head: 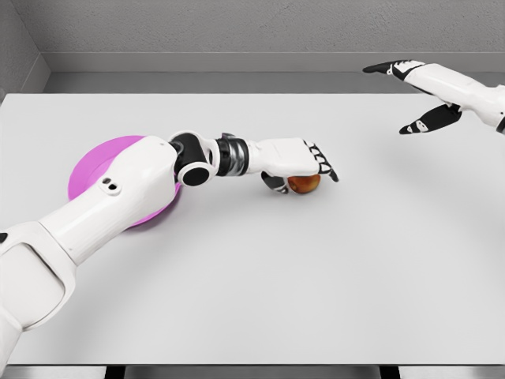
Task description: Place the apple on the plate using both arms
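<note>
A reddish-orange apple rests on the white table, right of centre. My left hand lies over it, palm down. Its fingers stretch nearly straight past the apple's top, and the dark thumb sits against the apple's left side. Most of the apple is hidden under the hand. The magenta plate lies flat at the left, partly covered by my left forearm. My right hand hovers at the upper right with fingers spread, well away from the apple and holding nothing.
The white table fills most of the view. Its front edge runs along the bottom, and a grey wall stands behind its far edge.
</note>
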Robot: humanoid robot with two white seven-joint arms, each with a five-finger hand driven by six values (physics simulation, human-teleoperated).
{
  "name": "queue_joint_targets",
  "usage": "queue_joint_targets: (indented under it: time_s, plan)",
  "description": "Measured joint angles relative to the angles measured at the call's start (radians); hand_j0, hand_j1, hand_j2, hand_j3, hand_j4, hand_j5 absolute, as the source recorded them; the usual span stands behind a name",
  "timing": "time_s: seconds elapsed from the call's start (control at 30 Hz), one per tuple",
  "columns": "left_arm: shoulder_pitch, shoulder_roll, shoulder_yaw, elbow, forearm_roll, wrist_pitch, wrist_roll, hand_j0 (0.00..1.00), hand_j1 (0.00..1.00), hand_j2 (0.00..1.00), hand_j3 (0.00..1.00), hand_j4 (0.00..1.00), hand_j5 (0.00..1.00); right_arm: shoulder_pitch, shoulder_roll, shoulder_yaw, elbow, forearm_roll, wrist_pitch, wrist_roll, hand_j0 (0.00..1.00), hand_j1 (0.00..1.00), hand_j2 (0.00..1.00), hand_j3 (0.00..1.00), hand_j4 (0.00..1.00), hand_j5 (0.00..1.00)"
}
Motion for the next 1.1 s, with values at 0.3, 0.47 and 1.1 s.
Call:
queue_joint_targets:
  time_s: [0.3,0.47,1.1]
  plan:
    - [-0.006,-0.011,-0.003,0.023,-0.002,0.004,0.0,0.85,0.85,0.85,0.85,0.85,0.85,0.0,0.0,-0.001,-0.002,0.0,0.0,0.0,1.0,1.0,1.0,1.0,1.0,1.0]
    - [-0.005,-0.024,-0.003,0.038,-0.019,0.005,0.0,0.8,0.8,0.8,0.8,0.8,0.8,0.0,0.0,-0.001,-0.003,0.0,0.0,0.0,1.0,1.0,1.0,1.0,1.0,1.0]
    - [-0.002,-0.026,-0.01,0.044,-0.042,-0.008,0.002,0.51,0.51,0.51,0.51,0.51,0.51,-0.002,0.0,-0.001,-0.005,-0.001,0.0,0.0,1.0,1.0,1.0,1.0,1.0,1.0]
